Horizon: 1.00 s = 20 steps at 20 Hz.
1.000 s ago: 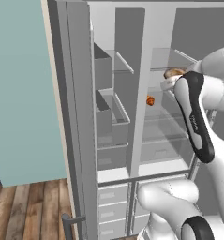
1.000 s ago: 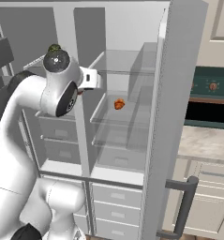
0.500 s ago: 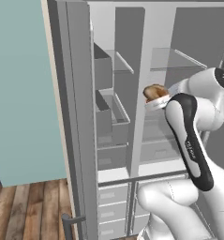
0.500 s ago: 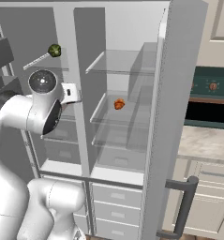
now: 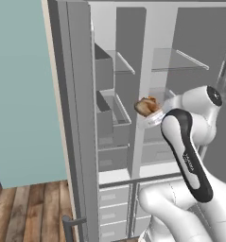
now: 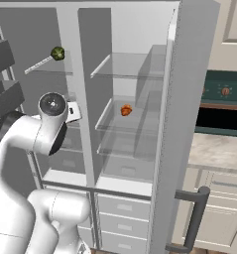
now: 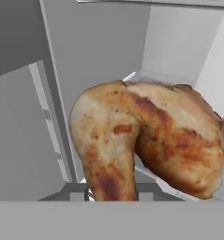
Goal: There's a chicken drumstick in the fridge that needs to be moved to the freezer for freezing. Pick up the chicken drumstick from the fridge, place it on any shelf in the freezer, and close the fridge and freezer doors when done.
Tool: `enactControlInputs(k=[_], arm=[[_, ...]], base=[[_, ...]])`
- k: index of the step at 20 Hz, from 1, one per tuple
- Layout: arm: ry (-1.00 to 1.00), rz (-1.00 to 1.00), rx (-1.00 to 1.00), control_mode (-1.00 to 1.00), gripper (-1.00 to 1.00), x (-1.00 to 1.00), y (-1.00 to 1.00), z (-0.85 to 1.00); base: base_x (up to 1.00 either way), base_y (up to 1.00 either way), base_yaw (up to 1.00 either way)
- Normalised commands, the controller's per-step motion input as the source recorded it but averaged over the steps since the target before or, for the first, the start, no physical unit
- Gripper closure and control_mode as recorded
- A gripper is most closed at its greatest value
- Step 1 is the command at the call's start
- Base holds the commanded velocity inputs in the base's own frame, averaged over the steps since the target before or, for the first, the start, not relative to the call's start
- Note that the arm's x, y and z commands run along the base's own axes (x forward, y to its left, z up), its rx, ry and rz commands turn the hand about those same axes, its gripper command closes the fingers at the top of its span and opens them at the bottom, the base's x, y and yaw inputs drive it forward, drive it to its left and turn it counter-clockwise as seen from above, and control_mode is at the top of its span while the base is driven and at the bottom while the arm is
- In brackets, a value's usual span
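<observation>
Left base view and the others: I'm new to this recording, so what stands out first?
The chicken drumstick, golden-brown, is held in the shut gripper in front of the divider between freezer and fridge. A small orange-red item sits on a fridge glass shelf.

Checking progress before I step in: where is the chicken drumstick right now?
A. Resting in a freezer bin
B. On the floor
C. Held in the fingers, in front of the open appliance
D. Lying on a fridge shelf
C: the chicken drumstick sits at the arm's end, clear of shelves, and looms just above the fingers in the hand view.
</observation>
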Motion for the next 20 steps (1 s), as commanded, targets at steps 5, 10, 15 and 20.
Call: enactControlInputs(k=[5, 10, 15, 20], arm=[[0.00, 0.03, -0.03, -1.00, 1.00, 0.07, 0.56, -0.33], [0.00, 0.01, -0.02, -1.00, 1.00, 0.12, 0.42, -0.25], [-0.01, 0.00, 0.00, -1.00, 1.00, 0.33, 0.01, -0.15], [-0.01, 0.00, -0.01, -1.00, 1.00, 0.49, 0.17, -0.06]], base=[[0.00, 0.00, 0.00], [0.00, 0.00, 0.00], [0.00, 0.00, 0.00], [0.00, 0.00, 0.00]])
